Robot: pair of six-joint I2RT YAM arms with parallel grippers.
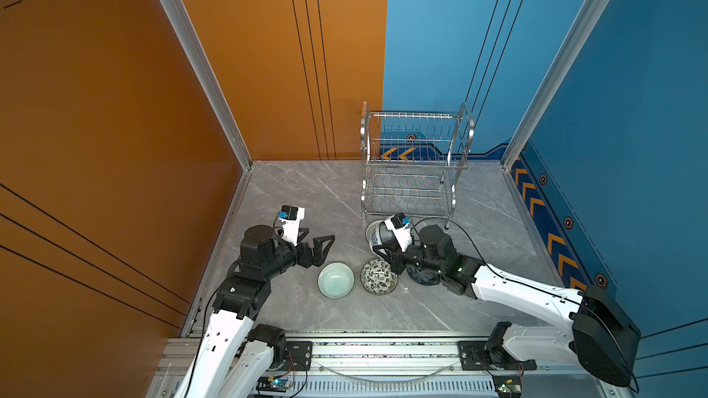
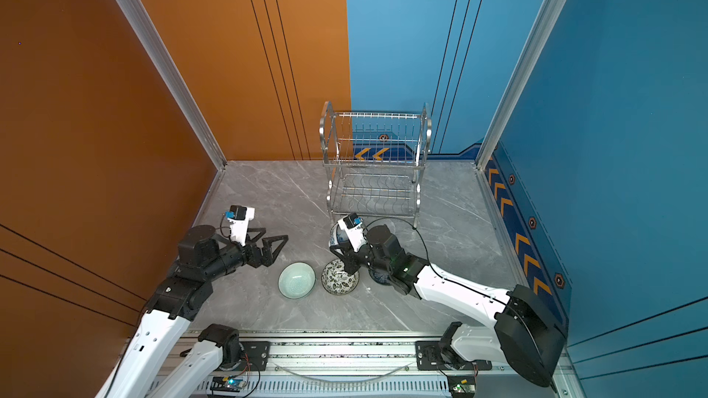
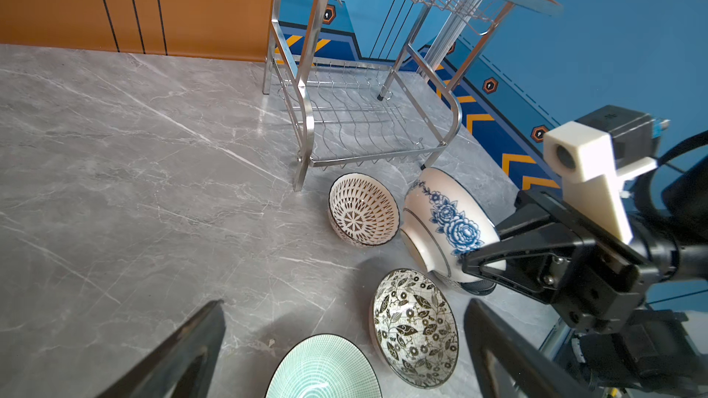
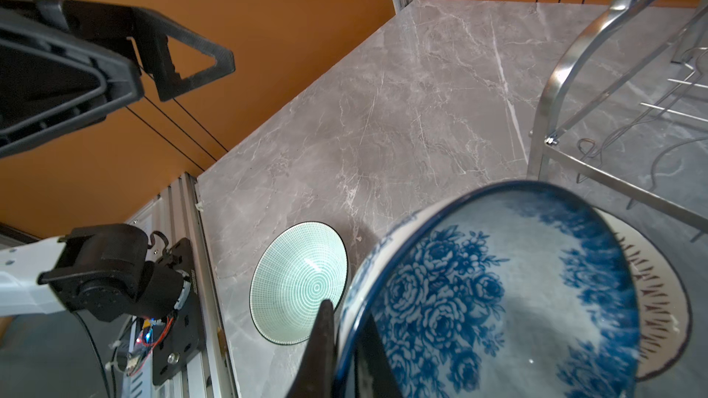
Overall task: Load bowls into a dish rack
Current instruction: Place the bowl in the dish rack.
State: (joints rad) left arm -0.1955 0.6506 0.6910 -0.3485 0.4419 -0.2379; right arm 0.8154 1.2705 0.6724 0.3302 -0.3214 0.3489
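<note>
My right gripper (image 4: 344, 315) is shut on the rim of the blue-floral bowl (image 3: 444, 220), one finger inside and one outside. The bowl hangs tilted on edge just in front of the dish rack (image 1: 413, 162). Partly hidden behind it, the lattice bowl (image 3: 362, 210) sits on the table by the rack's front leg. The mint bowl (image 1: 336, 280), the leaf-patterned bowl (image 1: 377, 277) and the navy bowl (image 1: 421, 277), which is half under the right arm, stand in a row. My left gripper (image 1: 320, 237) hovers open and empty, just left of the mint bowl.
The steel rack stands a little in front of the back wall, both shelves bare. An orange wall (image 1: 115, 128) closes the left side and a blue wall (image 1: 632, 109) the right. Grey marble tabletop (image 1: 306, 193) stretches left of the rack. An aluminium rail (image 1: 383, 350) runs along the front edge.
</note>
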